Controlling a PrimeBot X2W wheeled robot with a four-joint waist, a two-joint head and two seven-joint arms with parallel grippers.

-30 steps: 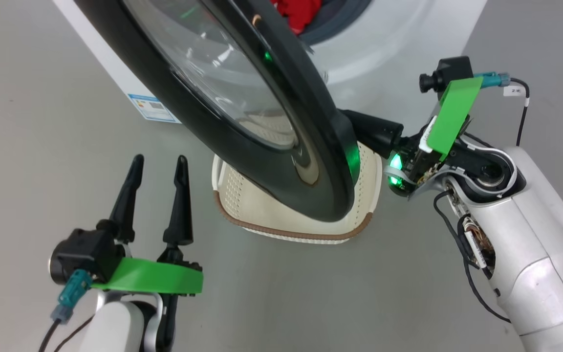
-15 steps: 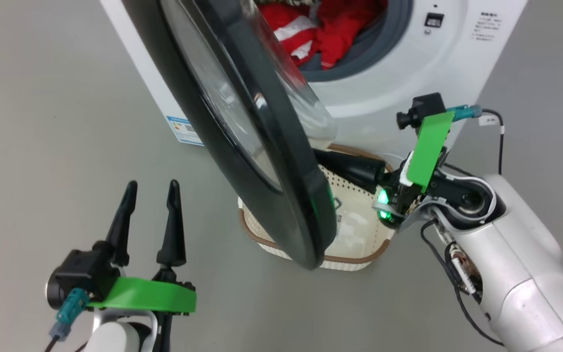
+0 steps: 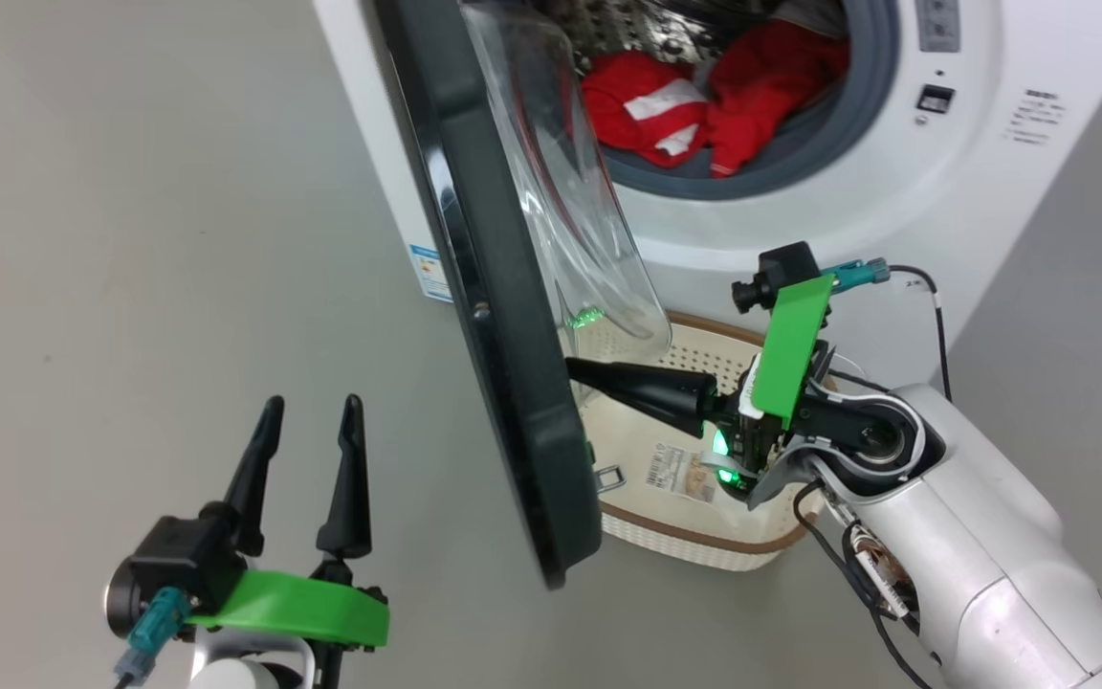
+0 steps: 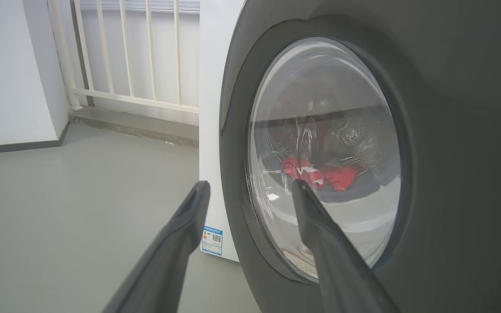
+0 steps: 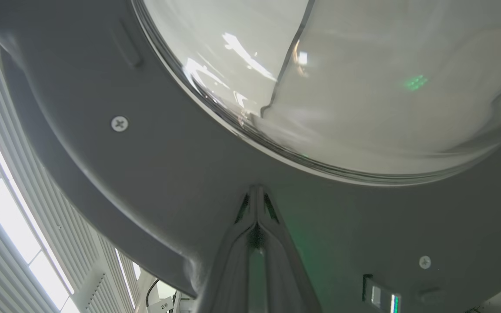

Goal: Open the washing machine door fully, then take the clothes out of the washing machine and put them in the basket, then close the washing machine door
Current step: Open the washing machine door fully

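The white washing machine (image 3: pixel 800 220) stands ahead with its door (image 3: pixel 503 335) swung out, the black rim edge-on and the glass bowl (image 3: pixel 580 211) bulging to the right. Red clothes (image 3: pixel 666 105) with white patches lie in the drum. The cream basket (image 3: pixel 685 555) sits on the floor under the door. My right gripper (image 3: pixel 578 369) is shut, empty, with its tips against the door's inner face (image 5: pixel 146 174), just below the glass. My left gripper (image 3: pixel 312 407) stands open at the lower left, apart from the door's outer side (image 4: pixel 450 130). Through the glass the clothes (image 4: pixel 320 174) show.
Grey floor lies open to the left of the machine. A blue label (image 3: pixel 429 273) is on the machine's side panel. A white railing (image 4: pixel 124 52) and a wall stand behind the machine. A paper label (image 3: pixel 675 474) lies on the basket's bottom.
The head camera has shifted. The door has swung wider, now seen edge-on, with my shut right gripper staying against its inner face. The left gripper stays open but has moved.
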